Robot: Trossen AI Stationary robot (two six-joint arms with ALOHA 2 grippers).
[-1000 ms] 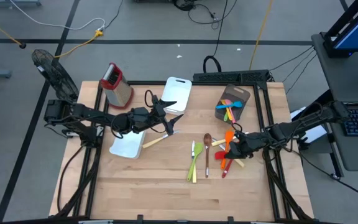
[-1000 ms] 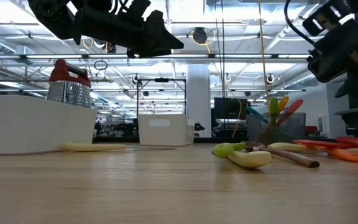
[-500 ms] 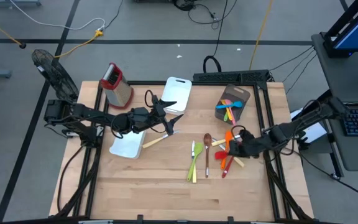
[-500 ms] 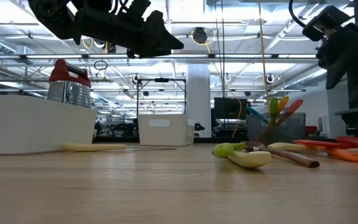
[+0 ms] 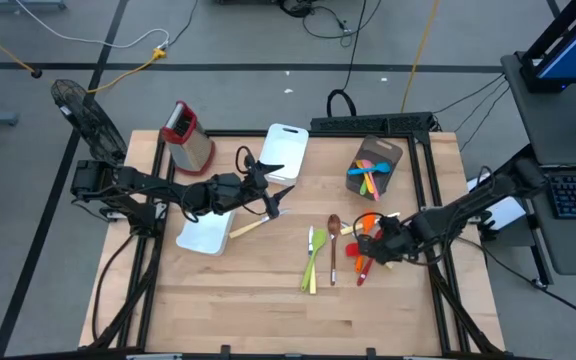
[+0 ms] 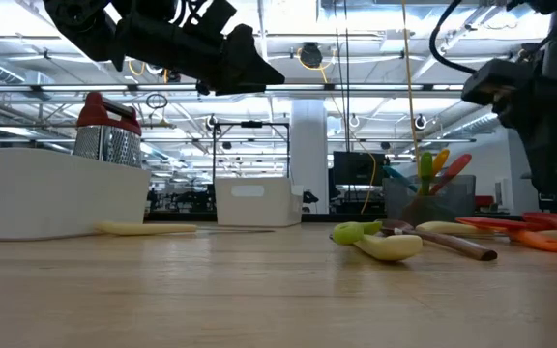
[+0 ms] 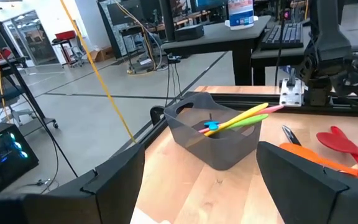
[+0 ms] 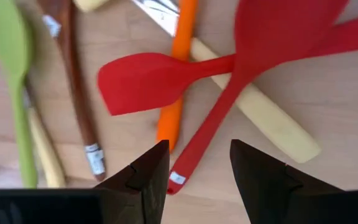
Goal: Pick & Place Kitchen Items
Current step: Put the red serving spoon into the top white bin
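Several kitchen items lie loose on the table's right half. They include a red spatula [image 8: 148,78], a red spoon [image 8: 229,99], an orange utensil [image 8: 176,93], a cream handle [image 8: 272,124], a brown wooden spoon [image 5: 334,245] and a green spoon [image 5: 316,250]. My right gripper [image 8: 197,168] hangs open just above this pile [image 5: 363,250], pointing steeply down. The red spoon's handle end lies under the gap between its fingers, untouched. My left gripper [image 5: 268,192] is held level and open, high over the table's left half near a white tray [image 5: 205,235].
A grey bin [image 5: 373,165] with coloured utensils stands at the far right. A second white tray [image 5: 286,148] and a metal grater with a red top [image 5: 188,135] stand at the back. A cream-handled knife [image 5: 251,226] lies by the near tray. Bare wood lies along the near edge.
My right gripper has come down a little, over the utensil pile. It has also tipped from a shallow slant to point steeply down and has rolled at the wrist. Its fingers stay open. The utensils have not moved.
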